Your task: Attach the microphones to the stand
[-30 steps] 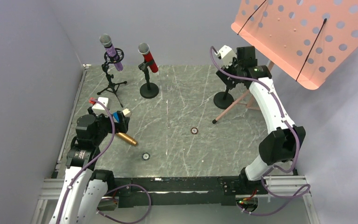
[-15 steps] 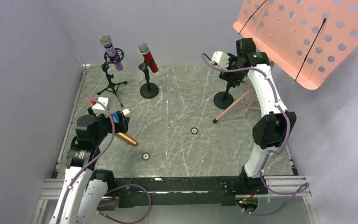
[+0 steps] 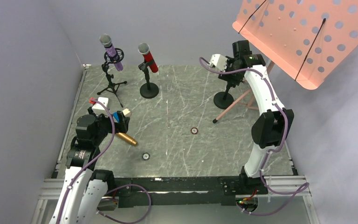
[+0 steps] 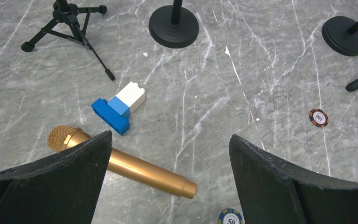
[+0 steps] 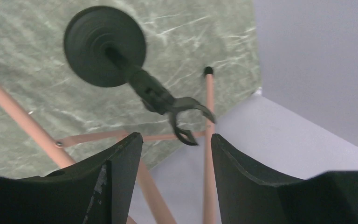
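The gold microphone lies on the table, also seen from the top view. My left gripper is open and empty above it, its handle between the jaws in view. The purple microphone sits in a tripod stand. The red microphone sits in a round-base stand. A third stand has an empty clip. My right gripper is open and empty just above that clip, at the back right.
A pink music stand overhangs the back right; its legs run beside the third stand's base. A blue and white brick lies near the gold microphone. Two poker chips lie on the table.
My right arm has come down a little and its wrist has shifted slightly left, still over the empty stand. The left arm and the gold microphone have not moved.
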`<state>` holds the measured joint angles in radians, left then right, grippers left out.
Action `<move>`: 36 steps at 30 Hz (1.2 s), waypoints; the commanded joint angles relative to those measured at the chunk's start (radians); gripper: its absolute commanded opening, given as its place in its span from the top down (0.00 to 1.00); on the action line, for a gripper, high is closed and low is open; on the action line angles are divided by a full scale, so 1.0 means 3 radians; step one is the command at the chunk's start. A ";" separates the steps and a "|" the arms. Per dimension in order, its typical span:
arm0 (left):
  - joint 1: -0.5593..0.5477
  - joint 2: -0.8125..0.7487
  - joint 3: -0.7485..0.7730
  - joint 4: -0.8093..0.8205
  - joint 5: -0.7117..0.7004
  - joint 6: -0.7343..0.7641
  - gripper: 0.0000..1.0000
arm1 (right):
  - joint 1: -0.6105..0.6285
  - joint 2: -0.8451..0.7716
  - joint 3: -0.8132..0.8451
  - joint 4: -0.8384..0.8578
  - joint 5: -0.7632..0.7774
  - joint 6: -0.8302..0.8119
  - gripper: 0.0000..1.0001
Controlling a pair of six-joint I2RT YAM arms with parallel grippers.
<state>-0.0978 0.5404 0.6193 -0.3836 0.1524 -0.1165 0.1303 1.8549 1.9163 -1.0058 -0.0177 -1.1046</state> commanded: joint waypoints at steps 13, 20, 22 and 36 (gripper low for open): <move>-0.0005 -0.0010 0.0088 0.0052 0.0034 0.0000 0.01 | 0.0115 0.0205 -0.0394 -0.0155 0.0553 0.0015 0.47; -0.0003 -0.0016 0.0088 0.0058 0.0044 -0.0005 0.01 | 0.0166 0.0154 -0.0502 -0.0072 0.0729 -0.0015 0.58; -0.0003 -0.0012 0.0088 0.0055 0.0039 -0.0005 0.01 | 0.0175 0.0169 -0.0521 -0.0050 0.0788 -0.0022 0.67; -0.0003 -0.0002 0.0083 0.0060 0.0044 -0.0005 0.01 | 0.0384 -0.0203 -0.0410 0.0269 0.0563 -0.0021 1.00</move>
<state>-0.0978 0.5404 0.6193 -0.3836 0.1535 -0.1165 0.2039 1.8595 1.7668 -0.9020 0.2100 -1.1336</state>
